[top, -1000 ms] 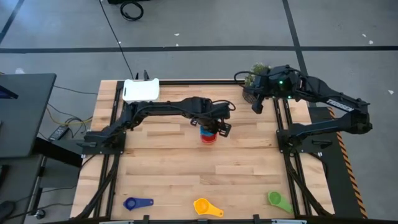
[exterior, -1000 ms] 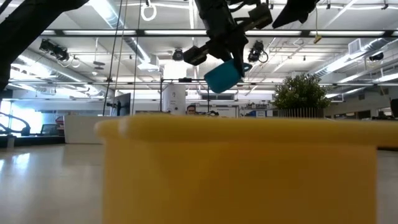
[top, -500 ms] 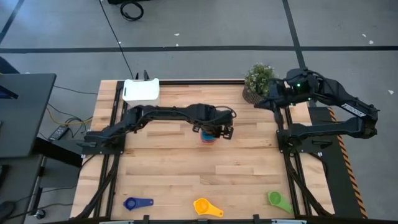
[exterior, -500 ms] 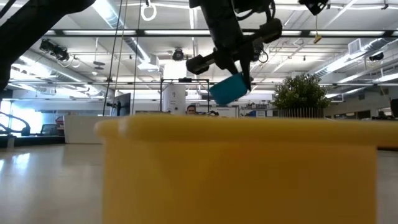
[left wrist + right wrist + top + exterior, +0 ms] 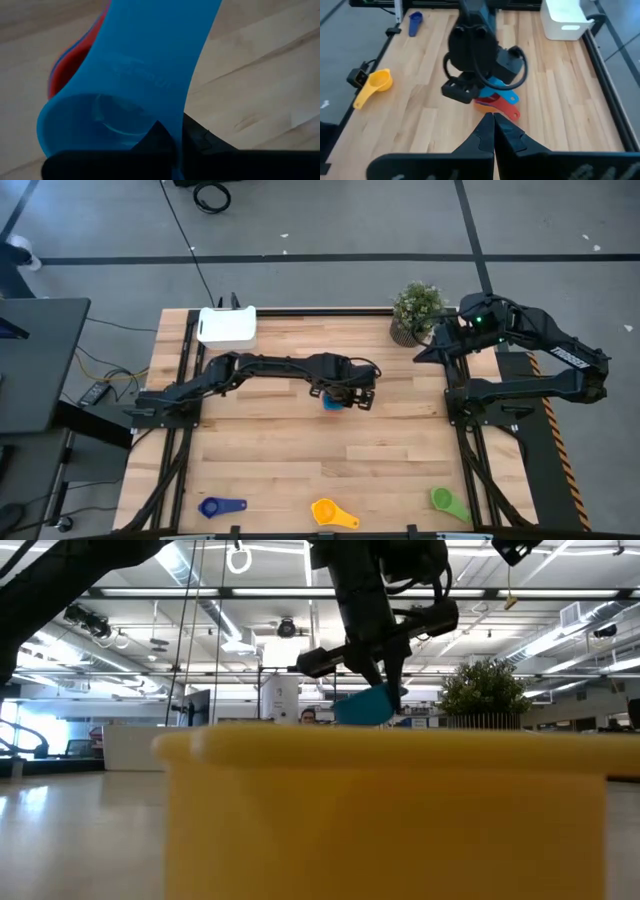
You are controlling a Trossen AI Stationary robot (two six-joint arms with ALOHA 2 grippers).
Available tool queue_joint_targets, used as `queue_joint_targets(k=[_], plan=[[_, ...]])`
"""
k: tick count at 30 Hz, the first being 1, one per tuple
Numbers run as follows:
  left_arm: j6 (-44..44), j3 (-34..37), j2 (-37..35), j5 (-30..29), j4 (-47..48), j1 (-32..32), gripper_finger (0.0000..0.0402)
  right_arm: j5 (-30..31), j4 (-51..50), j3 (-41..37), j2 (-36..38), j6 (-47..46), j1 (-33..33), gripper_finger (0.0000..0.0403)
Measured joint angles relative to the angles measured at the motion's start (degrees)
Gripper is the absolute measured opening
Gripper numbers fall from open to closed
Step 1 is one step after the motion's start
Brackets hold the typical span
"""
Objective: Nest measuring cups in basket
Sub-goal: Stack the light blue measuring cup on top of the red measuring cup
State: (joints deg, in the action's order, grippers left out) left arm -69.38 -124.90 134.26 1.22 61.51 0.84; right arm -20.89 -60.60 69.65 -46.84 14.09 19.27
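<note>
My left gripper point(image 5: 338, 394) hangs over the table's middle, shut on a light blue measuring cup point(image 5: 135, 85). Just below it lie a red cup point(image 5: 506, 111) and an orange cup point(image 5: 482, 104), nested together on the wood. Whether the light blue cup touches them, I cannot tell. A blue cup point(image 5: 222, 507), a yellow cup point(image 5: 333, 513) and a green cup point(image 5: 448, 502) lie along the near edge. The white basket point(image 5: 226, 326) stands at the far left corner. My right gripper point(image 5: 493, 120) waits shut at the far right, beside the plant. My left gripper holds the light blue cup at the bowl's wall point(image 5: 150, 125), close to where the handle starts, coming from above. One dark finger point(image 5: 160, 145) shows against the bowl; the other shows just right of the cup's wall. The cup hangs tilted below the fingers, with its handle point(image 5: 506, 95) sticking out sideways.
A brown pot with a green plant point(image 5: 415, 308) stands at the far right corner. In the low view the yellow cup point(image 5: 390, 810) fills the foreground and hides the table behind it. Bare wood lies between the middle cups and the near-edge cups.
My left gripper has come down toward the red and orange cups, carrying the light blue cup, which has come nearer to level. My right arm has drawn back toward the table's right edge, uncovering the plant.
</note>
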Motion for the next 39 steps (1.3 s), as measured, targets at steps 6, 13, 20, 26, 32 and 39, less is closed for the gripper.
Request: queue_joint_targets(k=[6, 13, 20, 26, 32, 39], plan=[[1.05, 0.00, 0.00, -1.42, 0.12, 0.29, 0.0012, -1.28, 0.00, 0.00, -0.01, -0.06, 0.00, 0.0002], [0.84, 0.09, 1.47, -0.27, 1.50, 0.29, 0.0012, -1.29, 0.00, 0.00, -0.01, -0.13, 0.00, 0.0001], [1.30, 0.00, 2.47, 2.52, 0.64, 0.30, 0.0026, -1.26, 0.02, 0.00, -0.01, -0.11, 0.00, 0.0001], [2.91, 0.02, 2.49, 3.14, 0.47, 0.33, 0.0084, -1.24, 0.02, 0.00, -0.01, -0.02, 0.00, 0.0001], [4.57, 0.02, 2.48, 4.45, -0.91, 0.38, 0.0106, -1.22, 0.02, 0.00, -0.01, -0.02, 0.00, 0.0002], [7.10, 0.07, 0.68, 5.93, -0.67, 0.44, 0.0109, -1.20, -0.34, 0.00, -0.01, 0.51, 0.00, 0.0003]])
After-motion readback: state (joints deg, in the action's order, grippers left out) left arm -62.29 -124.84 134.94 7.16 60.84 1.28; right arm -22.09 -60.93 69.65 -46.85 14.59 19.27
